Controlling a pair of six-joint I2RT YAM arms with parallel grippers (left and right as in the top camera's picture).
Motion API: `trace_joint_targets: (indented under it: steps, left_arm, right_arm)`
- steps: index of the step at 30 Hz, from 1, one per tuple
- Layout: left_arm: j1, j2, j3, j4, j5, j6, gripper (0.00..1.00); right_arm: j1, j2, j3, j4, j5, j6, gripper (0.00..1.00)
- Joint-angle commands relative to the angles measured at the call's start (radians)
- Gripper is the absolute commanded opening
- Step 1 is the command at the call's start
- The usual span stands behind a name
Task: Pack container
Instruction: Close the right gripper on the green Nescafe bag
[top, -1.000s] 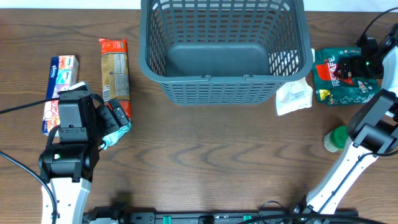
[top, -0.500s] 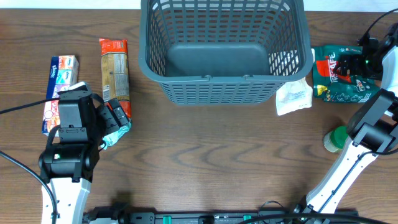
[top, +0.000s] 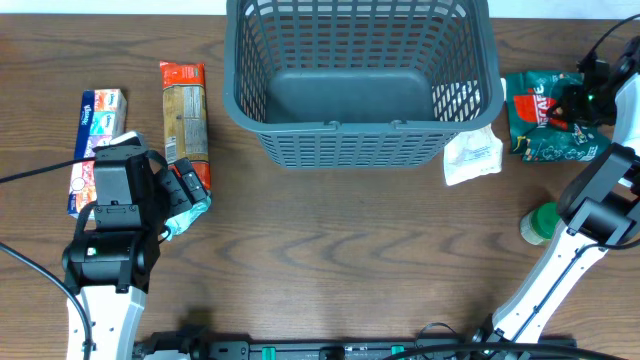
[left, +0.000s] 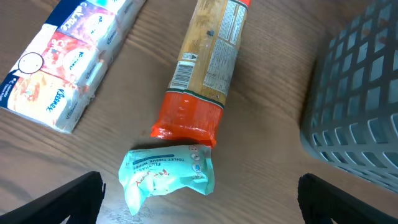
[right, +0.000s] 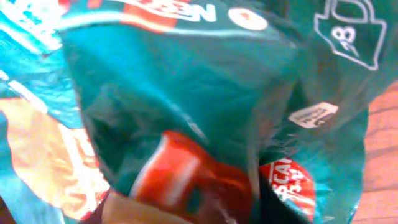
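Observation:
The container (top: 360, 148), a large dark grey slotted basket, stands at the back middle of the table with nothing on its base; its wall shows at the right of the left wrist view (left: 354, 106). My right gripper (top: 578, 100) is shut on a green coffee bag (top: 540, 125) right of the container. The crumpled bag (right: 186, 93) fills the right wrist view and hides the fingers. My left gripper (top: 188, 195) (left: 199, 208) stands open well above the table. A small teal packet (left: 168, 174) lies just ahead of its fingers.
A long orange-ended pasta packet (top: 185, 110) and a tissue pack (top: 95, 140) lie at the left. A white pouch (top: 472, 155) rests against the container's front right corner. A green-capped bottle (top: 540, 222) stands by the right arm.
The right gripper has closed on the green bag, which has bunched up and narrowed. The left arm and the other items have not moved.

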Motion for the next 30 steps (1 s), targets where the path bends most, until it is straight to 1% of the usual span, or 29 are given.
trace_joint_targets:
  steps: [1, 17, 30]
  left_arm:
    - [0.005, 0.005, 0.022, -0.003, -0.003, 0.006, 0.99]
    - [0.005, 0.005, 0.022, -0.003, -0.003, 0.006, 0.99]
    - [0.005, 0.005, 0.022, -0.003, -0.003, 0.006, 0.99]
  right_arm:
    - [0.013, 0.144, -0.074, -0.021, 0.009, 0.016, 0.01]
    - [0.013, 0.125, -0.074, -0.024, 0.002, 0.024, 0.01]
    - [0.013, 0.01, -0.074, -0.005, 0.002, 0.024, 0.01]
